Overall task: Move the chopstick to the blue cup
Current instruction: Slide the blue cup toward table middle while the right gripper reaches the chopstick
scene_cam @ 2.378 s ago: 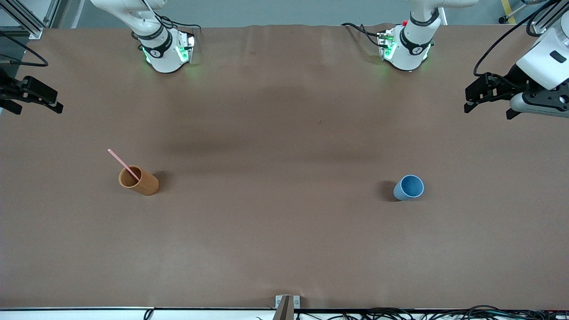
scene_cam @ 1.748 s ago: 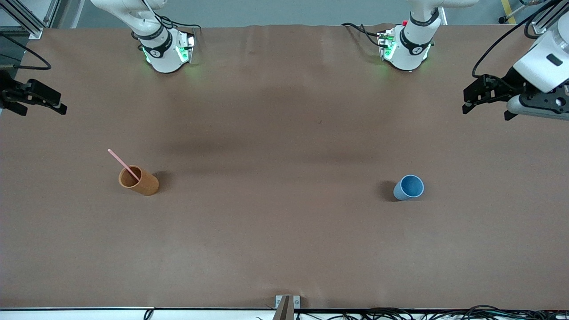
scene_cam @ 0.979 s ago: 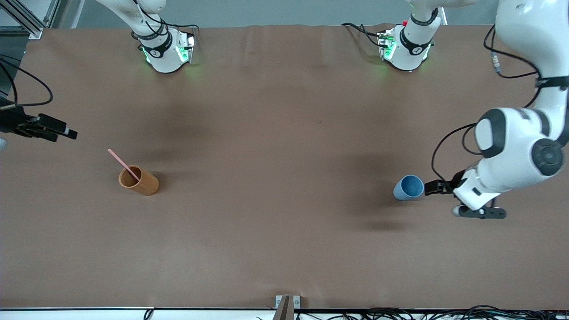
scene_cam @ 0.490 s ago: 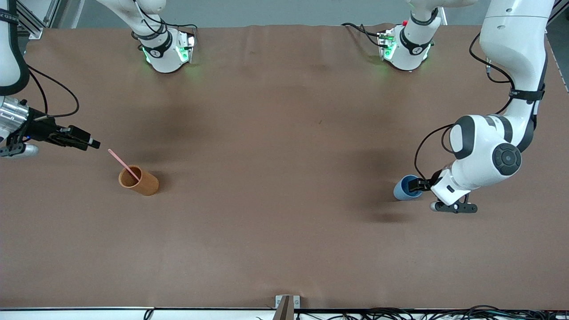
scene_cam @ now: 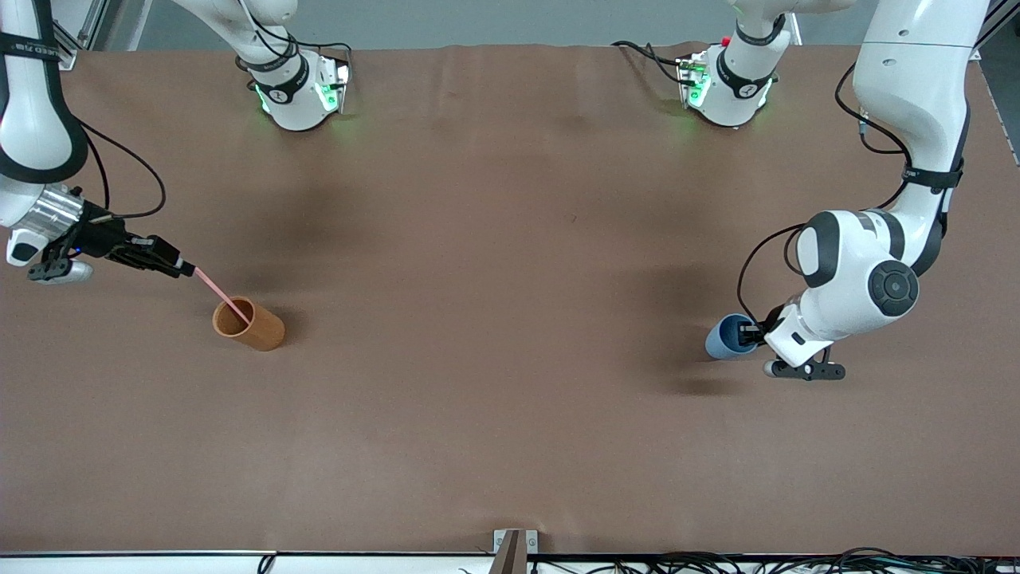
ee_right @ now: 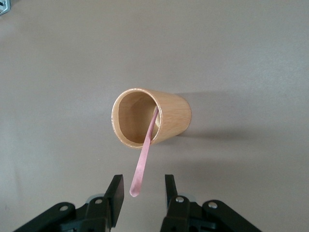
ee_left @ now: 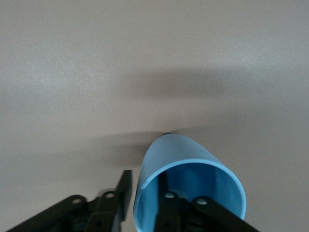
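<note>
The pale-pink chopstick (scene_cam: 219, 293) leans in an orange-brown cup (scene_cam: 259, 328) toward the right arm's end of the table. My right gripper (scene_cam: 188, 271) is open at the stick's upper end. In the right wrist view the chopstick (ee_right: 143, 162) ends between the right gripper's (ee_right: 143, 181) fingers, touching neither. The blue cup (scene_cam: 721, 339) stands toward the left arm's end. My left gripper (scene_cam: 747, 333) is at its rim. In the left wrist view the left gripper (ee_left: 146, 176) has one finger inside the blue cup (ee_left: 193, 154) and one outside, closing on its wall.
The brown table cover (scene_cam: 510, 239) is bare between the two cups. Both arm bases (scene_cam: 295, 96) stand along the table's edge farthest from the front camera. Cables (scene_cam: 717, 562) run along the edge nearest to it.
Both arms came in from the table's ends. The left gripper dropped onto the blue cup's rim and narrowed on its wall. The right gripper reached the chopstick's upper end, its jaws narrowing.
</note>
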`<action>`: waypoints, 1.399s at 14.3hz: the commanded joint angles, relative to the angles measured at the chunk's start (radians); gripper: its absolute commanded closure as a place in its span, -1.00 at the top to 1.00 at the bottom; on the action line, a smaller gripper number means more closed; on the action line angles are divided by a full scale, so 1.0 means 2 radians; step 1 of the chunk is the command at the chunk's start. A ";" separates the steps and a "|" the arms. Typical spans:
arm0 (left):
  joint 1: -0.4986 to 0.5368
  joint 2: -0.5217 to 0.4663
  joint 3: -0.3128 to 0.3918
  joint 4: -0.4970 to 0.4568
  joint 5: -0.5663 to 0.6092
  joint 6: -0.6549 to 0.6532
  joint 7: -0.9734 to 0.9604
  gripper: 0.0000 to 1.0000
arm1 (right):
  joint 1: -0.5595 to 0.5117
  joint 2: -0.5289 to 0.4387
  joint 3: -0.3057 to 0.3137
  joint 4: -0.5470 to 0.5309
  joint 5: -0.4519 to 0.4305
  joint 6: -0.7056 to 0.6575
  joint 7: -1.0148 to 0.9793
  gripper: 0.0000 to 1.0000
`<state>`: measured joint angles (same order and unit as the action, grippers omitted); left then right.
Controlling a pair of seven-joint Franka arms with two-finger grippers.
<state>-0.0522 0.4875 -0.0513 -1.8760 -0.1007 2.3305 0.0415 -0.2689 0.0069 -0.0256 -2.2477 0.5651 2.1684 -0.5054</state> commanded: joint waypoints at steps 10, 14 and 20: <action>-0.155 -0.047 -0.002 0.025 0.036 0.003 -0.273 -0.99 | 0.006 -0.016 0.004 -0.038 0.033 0.025 -0.012 -0.42; -0.247 -0.032 -0.001 0.027 0.039 0.016 -0.402 -0.99 | 0.006 -0.016 0.004 -0.038 0.033 0.028 -0.012 -0.60; -0.298 0.013 -0.001 0.035 0.073 0.044 -0.477 -0.97 | 0.006 -0.016 0.004 -0.019 0.033 0.022 -0.008 -0.93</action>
<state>-0.6521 0.4951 -0.0618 -1.8273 0.0155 2.4140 -0.8946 -0.2593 0.0040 -0.0194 -2.2848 0.6011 2.2118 -0.5063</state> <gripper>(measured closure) 0.952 0.912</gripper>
